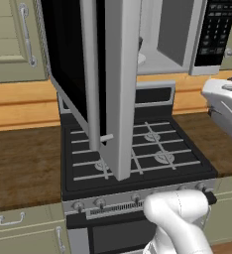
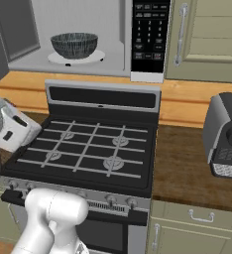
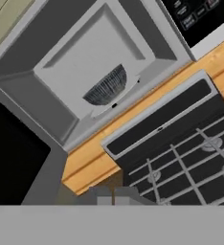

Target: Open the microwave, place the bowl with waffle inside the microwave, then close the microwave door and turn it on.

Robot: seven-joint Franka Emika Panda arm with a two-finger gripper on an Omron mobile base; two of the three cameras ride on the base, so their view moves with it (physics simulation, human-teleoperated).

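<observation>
The microwave [image 2: 119, 35] stands open above the stove, its black keypad panel [image 2: 150, 37] on the right. The bowl [image 2: 74, 45], blue-grey and streaked, sits on the white turntable inside; it also shows in the hand view [image 3: 106, 88]. Its wall hides the waffle. The microwave door [image 1: 113, 89] is swung wide out to the left, its vertical bar handle [image 1: 90, 74] facing the room. My gripper [image 3: 111, 197] is shut with nothing between its fingertips. It hovers in front of and below the cavity, apart from bowl and door.
A black gas stove [image 2: 88, 149] with grates lies under the microwave, and the open door hangs over its left half. Wooden counters flank it, with a grey appliance [image 2: 227, 136] on the right one. Beige cabinets [image 2: 207, 34] stand on both sides of the microwave.
</observation>
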